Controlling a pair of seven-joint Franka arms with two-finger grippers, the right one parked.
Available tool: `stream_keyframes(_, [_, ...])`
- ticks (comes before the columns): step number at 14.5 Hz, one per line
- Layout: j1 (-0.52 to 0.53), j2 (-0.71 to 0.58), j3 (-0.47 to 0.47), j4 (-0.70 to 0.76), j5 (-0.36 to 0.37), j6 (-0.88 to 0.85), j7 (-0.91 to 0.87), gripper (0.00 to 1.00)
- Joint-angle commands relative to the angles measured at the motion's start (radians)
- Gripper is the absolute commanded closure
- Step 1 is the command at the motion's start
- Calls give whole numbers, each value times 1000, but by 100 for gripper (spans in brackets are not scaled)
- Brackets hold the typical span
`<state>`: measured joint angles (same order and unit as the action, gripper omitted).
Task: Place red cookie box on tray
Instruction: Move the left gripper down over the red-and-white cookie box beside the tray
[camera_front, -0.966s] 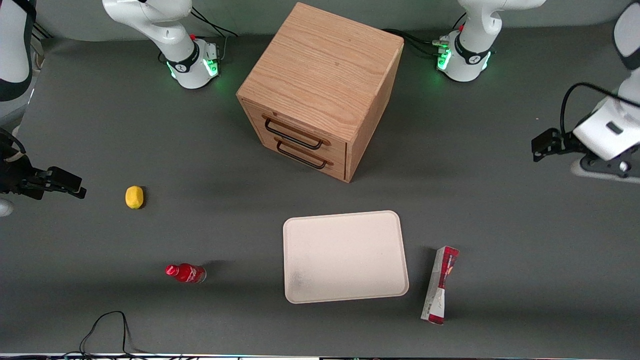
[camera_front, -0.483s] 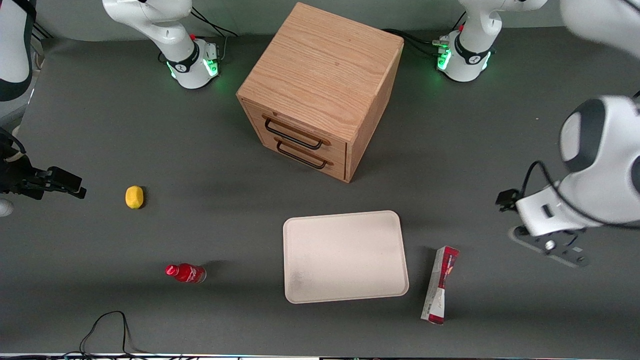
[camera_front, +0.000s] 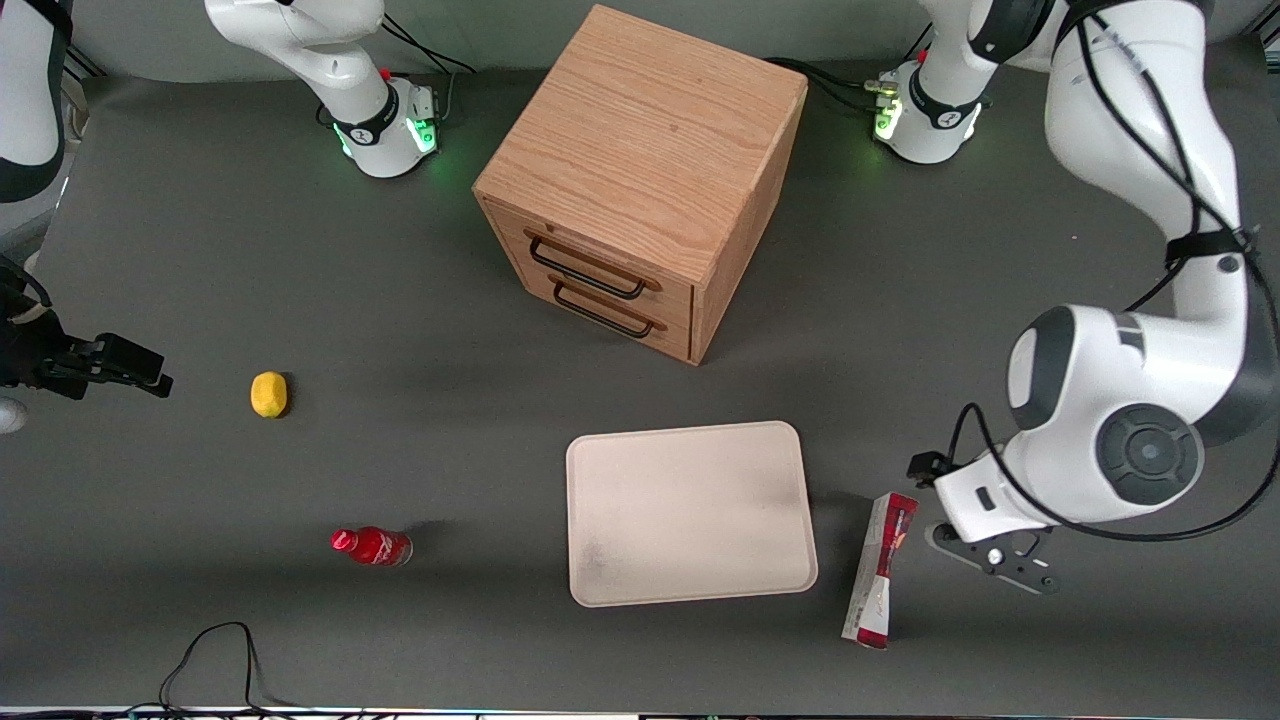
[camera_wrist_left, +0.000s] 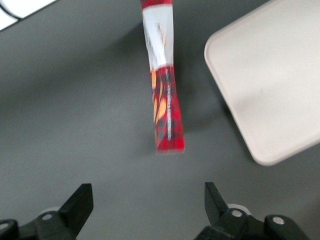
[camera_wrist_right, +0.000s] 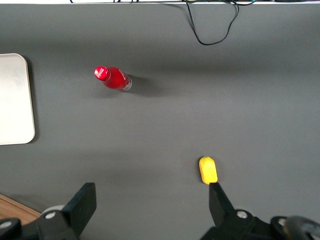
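The red cookie box (camera_front: 880, 570) lies flat on the grey table beside the tray (camera_front: 690, 512), on the working arm's side of it, with a small gap between them. It is a long thin carton, red with a white section (camera_wrist_left: 162, 90). The tray (camera_wrist_left: 270, 75) is cream and holds nothing. The left arm's gripper (camera_front: 975, 522) hovers above the table next to the box's end that is farther from the front camera. In the left wrist view the gripper (camera_wrist_left: 147, 195) is open, with only bare table between its fingers (camera_wrist_left: 80, 200), and the box's red end lies just ahead of them.
A wooden drawer cabinet (camera_front: 640, 180) stands farther from the front camera than the tray. A small red bottle (camera_front: 372, 546) and a yellow fruit (camera_front: 268, 393) lie toward the parked arm's end. A black cable (camera_front: 215, 650) loops at the table's near edge.
The left arm has swung in from the table's end and come nearer to the front camera, bringing its gripper down beside the cookie box. The box and tray have not moved.
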<state>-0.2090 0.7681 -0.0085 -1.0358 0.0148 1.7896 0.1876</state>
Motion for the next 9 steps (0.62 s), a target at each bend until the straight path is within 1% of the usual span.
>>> stream_keyframes(1, [-30,75,10,34,-30,101,-54,1])
stream_keyframes(5, [-41,103,13,-81,-27,327,-57,1])
stream_keyframes(7, [-50,134,15,-87,-27,373,-59,4])
stream_keyframes(8, [-55,143,16,-98,-26,396,-56,13])
stream_keyframes(9, [-55,145,16,-122,-22,430,-47,36])
